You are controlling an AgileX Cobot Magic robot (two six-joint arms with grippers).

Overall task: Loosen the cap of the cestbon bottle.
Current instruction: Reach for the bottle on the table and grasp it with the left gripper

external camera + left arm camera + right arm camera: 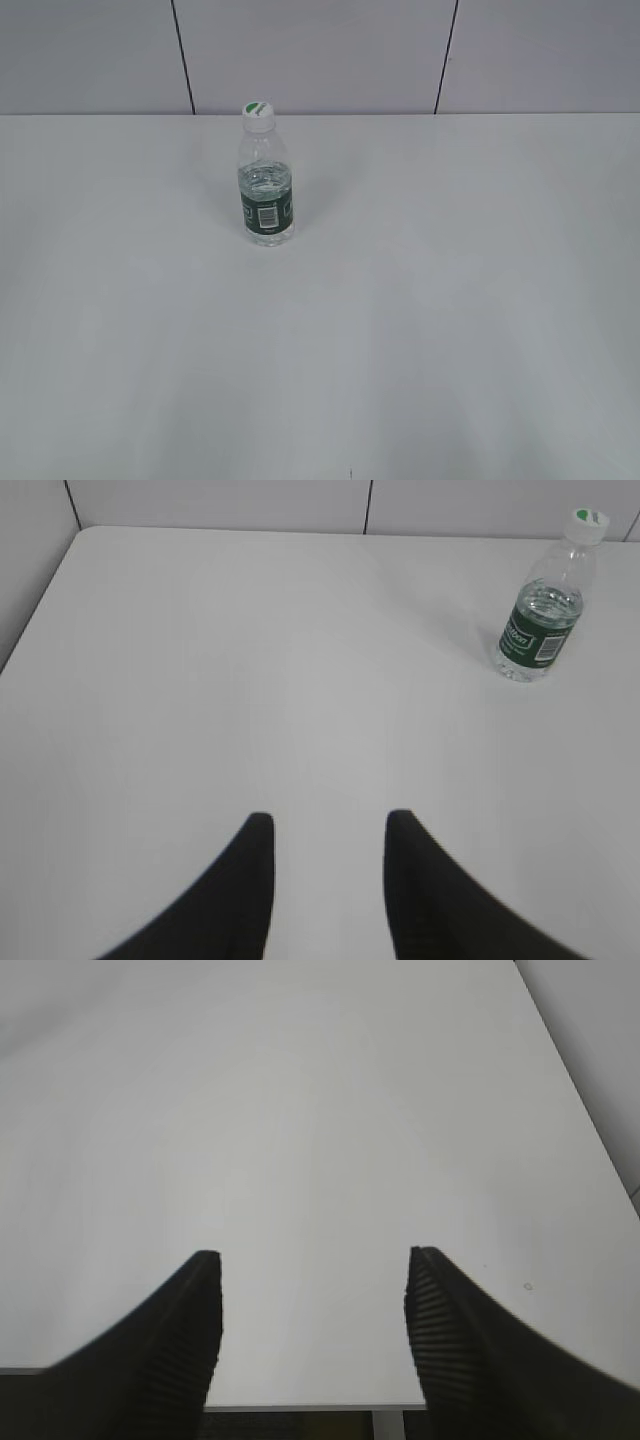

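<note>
1. The small clear plastic water bottle with a dark green label band point(266, 190) stands upright on the far part of the plain white table point(450, 320), a little left of centre and close to the grey panelled wall point(320, 50). It is partly filled with water.
2. Its small round white screw cap with a green logo point(256, 112) sits on the neck, apparently untouched.
3. The left gripper point(325, 830) hovers over the near table with its dark fingers point(245, 880) spread and nothing between them; from its wrist view the bottle lies far off to the right.
4. The right gripper point(310, 1270) is likewise spread wide and empty, over bare table; the bottle does not appear in its view.
5. Judged risk: the bottle is light and narrow-based, so a sideways nudge on approach could tip it.
6. Judged risk: twisting the cap without the other gripper holding the body would likely spin the whole bottle.
7. Judged risk: too firm a squeeze could crush the thin plastic.
</note>
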